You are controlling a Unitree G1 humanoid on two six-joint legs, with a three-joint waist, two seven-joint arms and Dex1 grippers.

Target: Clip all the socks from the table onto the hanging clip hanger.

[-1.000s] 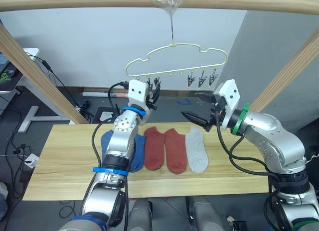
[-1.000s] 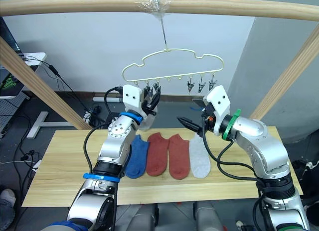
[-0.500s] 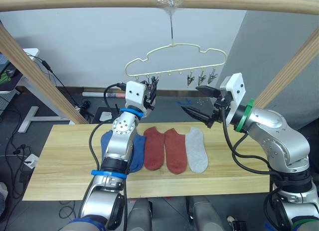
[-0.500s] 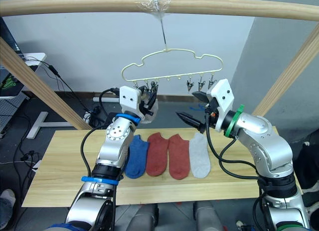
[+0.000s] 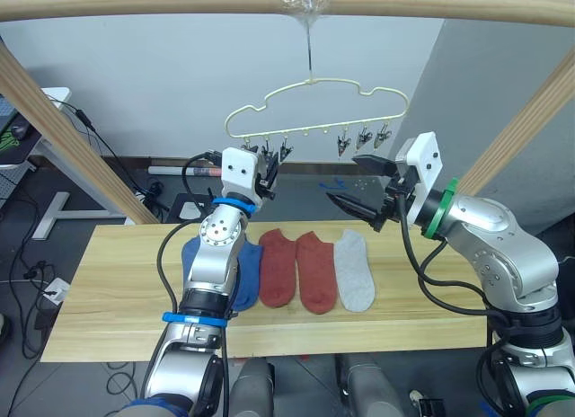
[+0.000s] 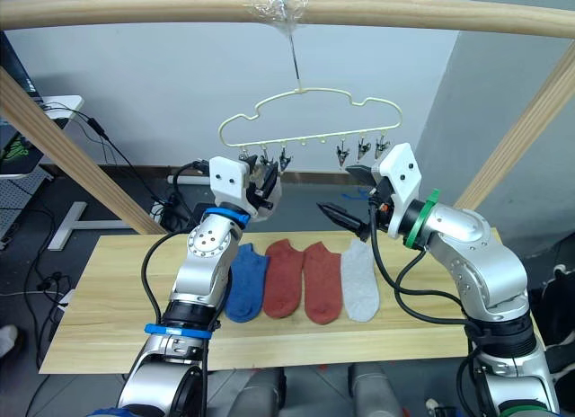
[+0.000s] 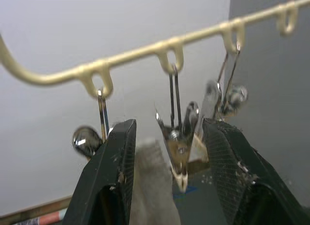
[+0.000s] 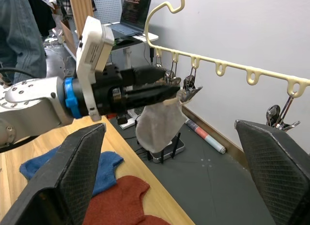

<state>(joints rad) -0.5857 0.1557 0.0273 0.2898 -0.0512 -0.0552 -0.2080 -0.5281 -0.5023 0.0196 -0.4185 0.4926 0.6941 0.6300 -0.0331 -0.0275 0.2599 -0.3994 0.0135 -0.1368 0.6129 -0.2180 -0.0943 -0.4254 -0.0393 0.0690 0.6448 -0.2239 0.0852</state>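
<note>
Left tool (image 8: 167, 93) clamped on grey sock (image 8: 159, 125) at hanger (image 5: 314, 111) clip (image 7: 180, 142); right tool (image 5: 359, 185) apart. Risk: clip misses fabric, sock drops to tabletop (image 5: 117, 300).

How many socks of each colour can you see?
Blue socks: 2, partly hidden
Rust-red socks: 2
Light grey socks: 2, one on the table, one up at the clip hanger
Total: 6 socks

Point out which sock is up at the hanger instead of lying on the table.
The light grey sock hanging by the left gripper at the clip hanger; the other socks, blue, rust-red and grey, lie flat on the table.
</note>
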